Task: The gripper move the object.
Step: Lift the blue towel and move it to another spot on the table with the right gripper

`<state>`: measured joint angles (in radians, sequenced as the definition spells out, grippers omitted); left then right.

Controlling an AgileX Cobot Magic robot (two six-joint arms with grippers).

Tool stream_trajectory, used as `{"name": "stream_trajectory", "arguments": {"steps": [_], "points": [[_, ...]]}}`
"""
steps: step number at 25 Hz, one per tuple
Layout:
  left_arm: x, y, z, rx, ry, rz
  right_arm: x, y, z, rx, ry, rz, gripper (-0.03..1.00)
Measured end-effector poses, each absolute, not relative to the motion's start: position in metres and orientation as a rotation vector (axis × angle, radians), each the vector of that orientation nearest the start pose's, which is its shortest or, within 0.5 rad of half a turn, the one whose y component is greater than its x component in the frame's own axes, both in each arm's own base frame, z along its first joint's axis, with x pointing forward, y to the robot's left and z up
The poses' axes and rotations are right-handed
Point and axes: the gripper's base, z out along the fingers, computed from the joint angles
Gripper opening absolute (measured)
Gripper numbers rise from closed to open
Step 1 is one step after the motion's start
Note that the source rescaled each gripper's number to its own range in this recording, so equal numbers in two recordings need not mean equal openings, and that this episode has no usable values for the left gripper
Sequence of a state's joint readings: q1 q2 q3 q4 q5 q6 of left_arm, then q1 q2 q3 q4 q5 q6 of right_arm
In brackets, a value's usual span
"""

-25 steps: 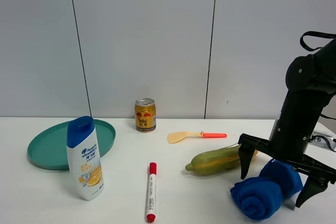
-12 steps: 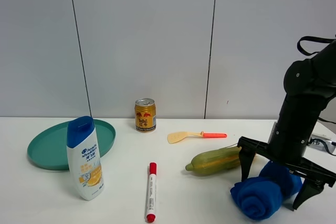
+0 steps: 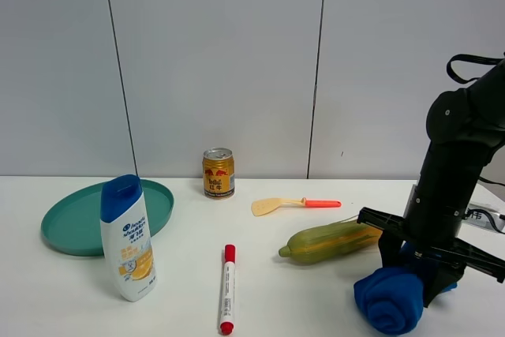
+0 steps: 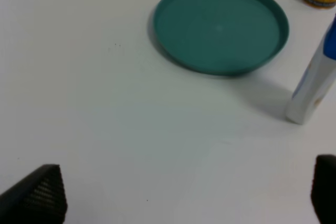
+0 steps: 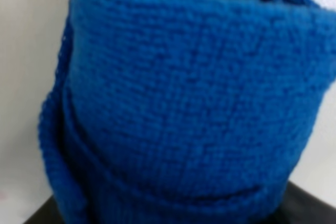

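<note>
**Right gripper closes on the rolled towel**

The right gripper [image 3: 410, 275] has clamped onto the blue towel [image 3: 388, 299]; half a second ago its fingers stood spread wide, one on each side of the roll, and now they have drawn in against the cloth, which bulges out below and in front of them; the towel itself has barely shifted and lies at the front right of the table [image 3: 300, 305], just beside the tip of the green gourd [image 3: 331, 242] but not clearly touching it; in the right wrist view the blue pile fills nearly the whole frame, which fits a roll seated deep between the jaws

I judge the grasp step to be done and the carry not yet begun, since the roll looks to be resting on the table; soft terry gives under pressure, so the hold may be looser than it looks, and an end of the roll could sag or unwind once raised

The left gripper [image 4: 181, 198] hangs idle with its fingers [image 4: 39, 195] wide apart and nothing between them, over bare table near the teal plate [image 4: 220, 64] and the shampoo bottle [image 4: 312, 87]; the red marker [image 3: 227, 288], the can [image 3: 218, 172] and the spatula [image 3: 293, 204] lie well apart from the towel
</note>
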<state>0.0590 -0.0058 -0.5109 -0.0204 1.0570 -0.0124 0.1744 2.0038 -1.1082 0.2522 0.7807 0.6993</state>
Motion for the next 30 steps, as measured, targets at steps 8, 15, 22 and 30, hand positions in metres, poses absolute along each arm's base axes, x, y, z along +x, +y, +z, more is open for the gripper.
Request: {"name": "stream_trajectory", "arguments": {"steps": [8,15,22,30], "points": [[-0.007,-0.002,0.281,-0.071,2.022,0.005,0.333,0.073,0.143,0.833,3.01,0.28,0.0],[-0.007,-0.002,0.281,-0.071,2.022,0.005,0.313,0.08,0.206,0.382,2.977,0.34,0.0],[-0.007,-0.002,0.281,-0.071,2.022,0.005,0.281,0.112,0.268,-0.004,2.808,0.508,0.0],[-0.007,-0.002,0.281,-0.071,2.022,0.005,0.29,0.145,0.307,-0.127,2.654,0.612,0.0]]}}
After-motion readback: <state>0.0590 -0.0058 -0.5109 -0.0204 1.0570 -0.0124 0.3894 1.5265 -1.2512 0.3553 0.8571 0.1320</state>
